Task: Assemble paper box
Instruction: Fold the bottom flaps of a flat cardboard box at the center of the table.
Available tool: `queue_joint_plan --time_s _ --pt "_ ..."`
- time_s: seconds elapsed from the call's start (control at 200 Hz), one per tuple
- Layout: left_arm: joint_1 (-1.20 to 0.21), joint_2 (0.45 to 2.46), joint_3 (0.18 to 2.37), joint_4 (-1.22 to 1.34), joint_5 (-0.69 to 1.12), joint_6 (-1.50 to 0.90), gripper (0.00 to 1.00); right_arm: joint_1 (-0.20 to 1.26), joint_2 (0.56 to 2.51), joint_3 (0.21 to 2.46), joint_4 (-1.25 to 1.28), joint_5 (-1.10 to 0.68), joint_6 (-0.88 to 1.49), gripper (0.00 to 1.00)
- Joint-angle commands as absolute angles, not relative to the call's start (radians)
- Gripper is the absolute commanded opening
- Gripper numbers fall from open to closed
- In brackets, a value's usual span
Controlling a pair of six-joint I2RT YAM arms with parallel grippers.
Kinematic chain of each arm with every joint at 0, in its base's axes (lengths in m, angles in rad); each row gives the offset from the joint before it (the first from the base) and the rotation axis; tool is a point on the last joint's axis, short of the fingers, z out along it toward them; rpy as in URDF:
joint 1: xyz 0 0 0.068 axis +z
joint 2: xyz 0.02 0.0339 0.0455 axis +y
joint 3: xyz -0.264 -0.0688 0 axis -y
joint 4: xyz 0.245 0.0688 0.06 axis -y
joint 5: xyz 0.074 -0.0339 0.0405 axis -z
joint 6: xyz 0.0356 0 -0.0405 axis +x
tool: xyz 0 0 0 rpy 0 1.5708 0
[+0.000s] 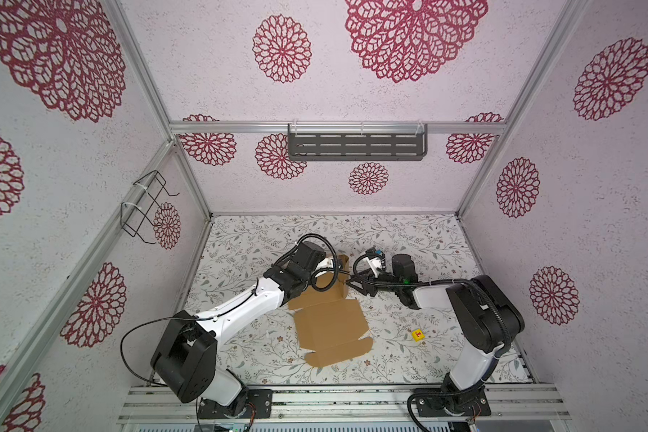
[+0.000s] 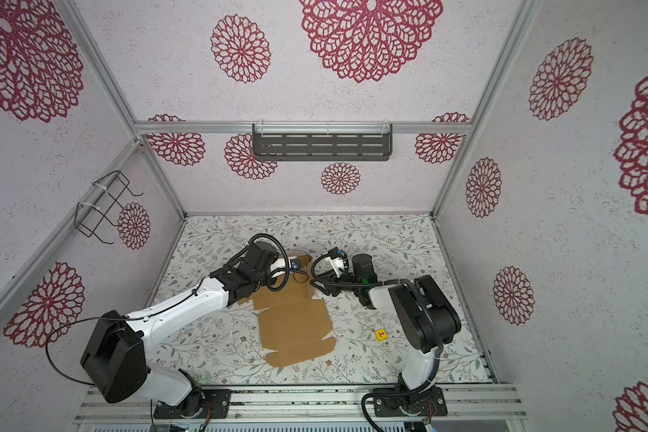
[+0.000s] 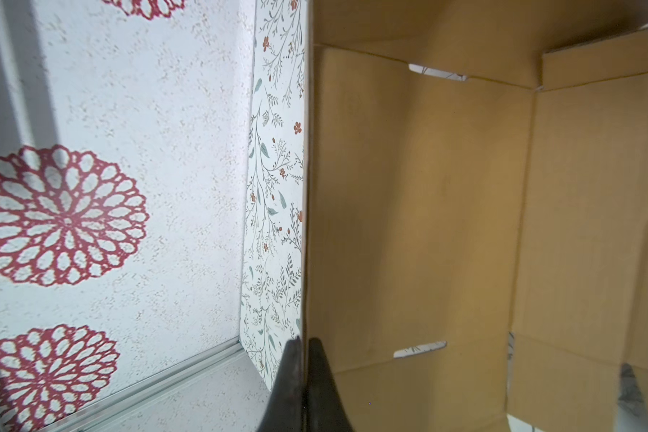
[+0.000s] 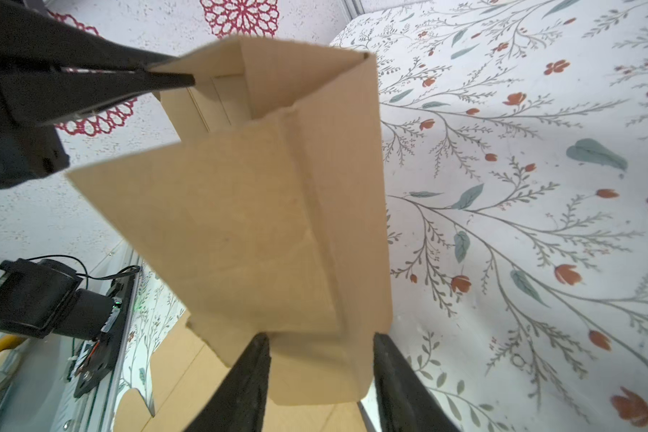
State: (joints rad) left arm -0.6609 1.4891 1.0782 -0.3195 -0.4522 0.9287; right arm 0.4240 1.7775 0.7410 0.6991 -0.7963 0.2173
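The paper box (image 1: pixel 330 325) lies in the middle of the table (image 1: pixel 408 239), its far end folded upright. Our left pincer (image 3: pixel 303 342) is clamped on that raised wall's edge. Our right pincer (image 4: pixel 320 338) stands apart astride the side flap. We judge the cardboard light and springy, so we hold edges near the creases.

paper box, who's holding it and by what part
The left gripper pinches the paper box by its raised flap's edge. The right gripper is open, straddling that flap.
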Motion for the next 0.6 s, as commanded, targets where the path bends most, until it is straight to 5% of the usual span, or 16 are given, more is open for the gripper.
queue_joint_plan --time_s 0.0,0.595 --pt "-0.67 1.449 1.054 -0.301 -0.396 0.956 0.0 0.46 1.743 0.73 0.792 -0.706 0.183 0.48" --pt "-0.665 1.421 0.89 -0.136 -0.373 1.129 0.0 0.555 1.795 0.658 1.062 -0.446 0.203 0.47"
